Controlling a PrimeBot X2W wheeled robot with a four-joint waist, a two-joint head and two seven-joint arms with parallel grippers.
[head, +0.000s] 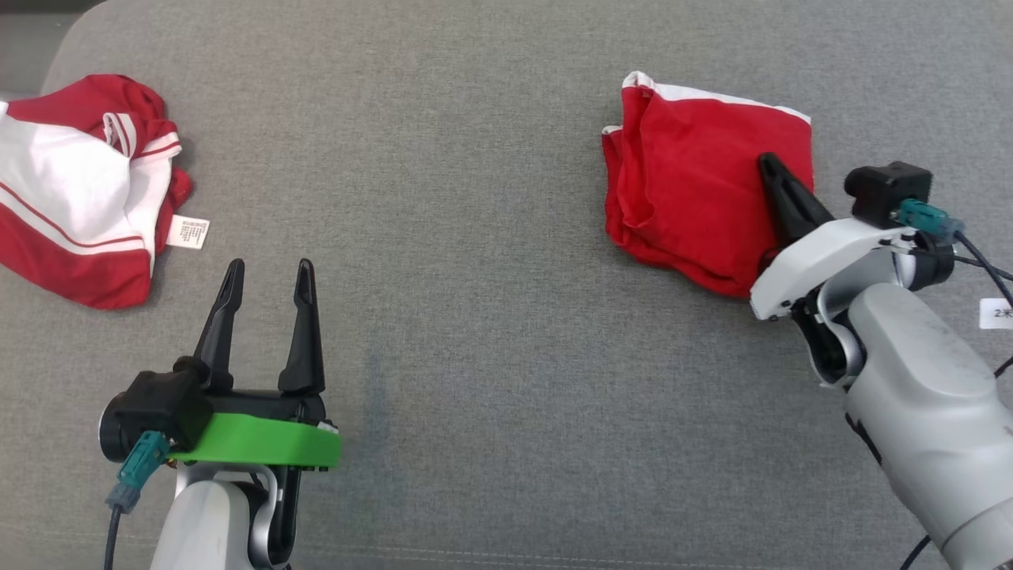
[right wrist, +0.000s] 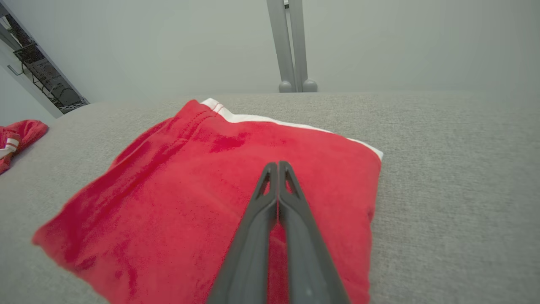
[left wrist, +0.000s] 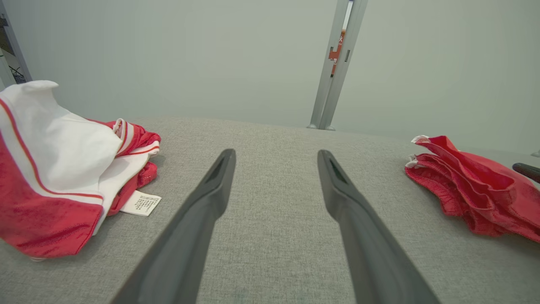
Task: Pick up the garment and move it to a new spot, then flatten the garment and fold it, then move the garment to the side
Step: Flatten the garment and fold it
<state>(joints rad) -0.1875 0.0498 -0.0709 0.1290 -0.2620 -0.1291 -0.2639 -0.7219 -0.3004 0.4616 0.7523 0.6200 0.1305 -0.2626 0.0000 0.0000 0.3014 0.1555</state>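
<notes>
A red garment (head: 696, 198) with a white edge lies folded into a rough square at the right of the grey cloth surface (head: 475, 317). My right gripper (head: 766, 161) is shut, its two dark fingers pressed together and lying over the garment's near right part (right wrist: 190, 190). No fabric shows between the tips of my right gripper (right wrist: 277, 164). My left gripper (head: 269, 269) stands open at the lower left, over bare surface and holding nothing. In the left wrist view my left gripper (left wrist: 276, 156) points between the two piles, with the folded garment (left wrist: 472, 190) at far right.
A second, crumpled red and white garment (head: 79, 190) with a white label (head: 188, 232) lies at the far left, also seen as a heap (left wrist: 55, 169). A grey metal post (right wrist: 291, 42) stands beyond the far edge. A wide stretch of surface separates the two piles.
</notes>
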